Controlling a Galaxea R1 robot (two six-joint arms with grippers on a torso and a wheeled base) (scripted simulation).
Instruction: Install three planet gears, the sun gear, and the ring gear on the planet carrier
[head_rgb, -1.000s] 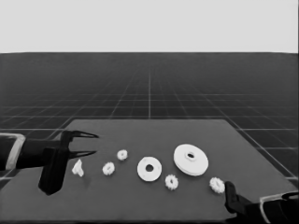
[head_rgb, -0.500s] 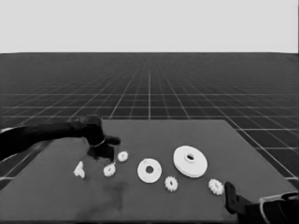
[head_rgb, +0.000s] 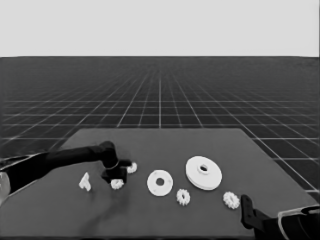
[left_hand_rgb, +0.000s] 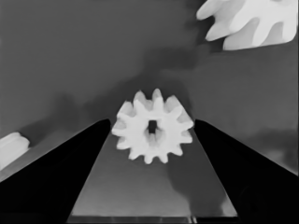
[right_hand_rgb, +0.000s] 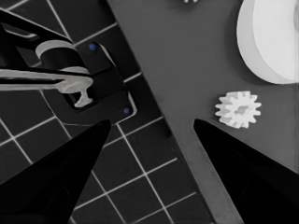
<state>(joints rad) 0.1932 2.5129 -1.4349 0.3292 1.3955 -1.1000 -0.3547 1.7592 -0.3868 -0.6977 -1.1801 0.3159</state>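
The left gripper (head_rgb: 116, 176) hangs low over the worktop (head_rgb: 165, 142), its open fingers (left_hand_rgb: 60, 172) flanking a planet gear (left_hand_rgb: 152, 126) without touching it; the smaller round part (head_rgb: 160, 183) lies near, and the right gripper (right_hand_rgb: 152, 122) waits open at the corner.

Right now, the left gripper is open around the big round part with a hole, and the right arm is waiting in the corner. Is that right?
Not quite. The left gripper is open around a small gear, not the larger round part, which lies apart on the table. The left wrist view shows the gear between the fingers. The right gripper does wait at the table's corner.
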